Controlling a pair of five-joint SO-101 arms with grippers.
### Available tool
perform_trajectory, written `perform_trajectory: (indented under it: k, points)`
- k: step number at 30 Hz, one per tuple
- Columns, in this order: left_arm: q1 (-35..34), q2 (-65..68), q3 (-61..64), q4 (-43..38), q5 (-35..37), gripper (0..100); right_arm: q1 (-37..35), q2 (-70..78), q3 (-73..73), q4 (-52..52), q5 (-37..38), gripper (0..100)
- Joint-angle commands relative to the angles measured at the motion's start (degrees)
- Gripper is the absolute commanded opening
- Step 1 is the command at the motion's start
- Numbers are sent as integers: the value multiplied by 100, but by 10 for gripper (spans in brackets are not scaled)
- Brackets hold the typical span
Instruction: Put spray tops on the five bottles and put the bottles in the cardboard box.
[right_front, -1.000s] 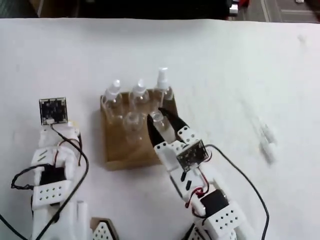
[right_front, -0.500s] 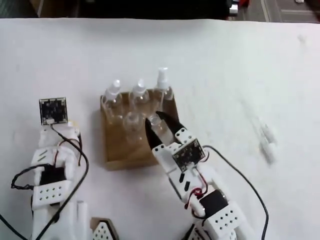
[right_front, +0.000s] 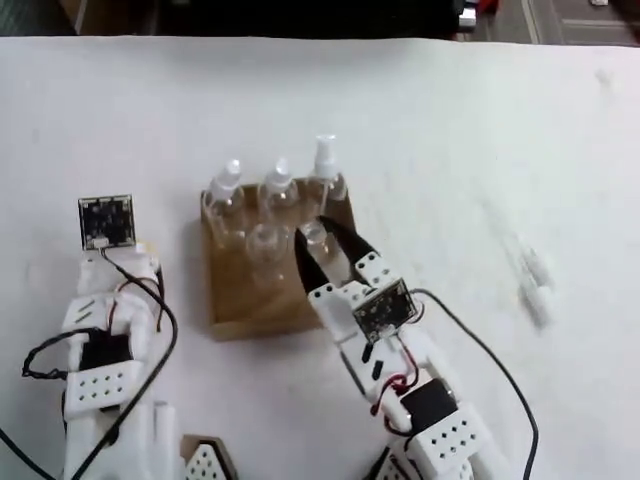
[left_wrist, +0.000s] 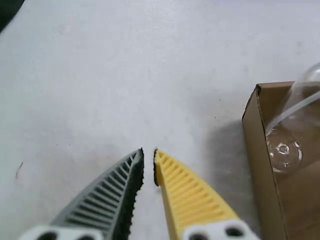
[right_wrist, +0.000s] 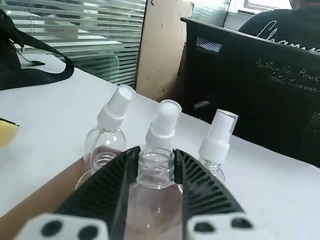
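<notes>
A cardboard box (right_front: 235, 305) sits mid-table. Along its far side stand three clear bottles with white spray tops (right_front: 277, 185) (right_wrist: 164, 120). In front of them are two uncapped bottles. One (right_front: 265, 245) stands free. The other (right_front: 315, 238) (right_wrist: 156, 172) has my right gripper (right_front: 311, 231) (right_wrist: 156, 151) shut on its neck, a black finger touching each side, inside the box. A loose spray top (right_front: 535, 280) lies on the table far to the right. My left gripper (left_wrist: 148, 156) is shut and holds nothing, over bare table beside the box corner (left_wrist: 256, 107).
The left arm (right_front: 100, 330) rests left of the box. The right arm's cable (right_front: 490, 360) loops over the table to the right. Dark chairs (right_wrist: 250, 75) stand beyond the table's far edge.
Half a second ago my right gripper had drawn slightly back and left; it is now again where it stood a second ago, around the uncapped bottle. The left arm has not moved.
</notes>
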Motion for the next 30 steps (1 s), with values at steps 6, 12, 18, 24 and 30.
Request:
perform_trajectory:
  k: [6, 12, 18, 24, 30]
  points:
    - [75, -75, -18, -185, -62, 42, 110, -75, 35, 435, -352, 16]
    - [75, -75, -18, -185, -62, 42, 101, -75, 35, 708, -360, 16]
    - [75, -75, -18, -185, -62, 42, 92, -75, 35, 725, -325, 18]
    - [75, -75, -18, -185, -62, 42, 75, -75, 35, 796, -316, 19]
    - [66, -75, -18, -185, -62, 42, 84, -84, 35, 804, -316, 112]
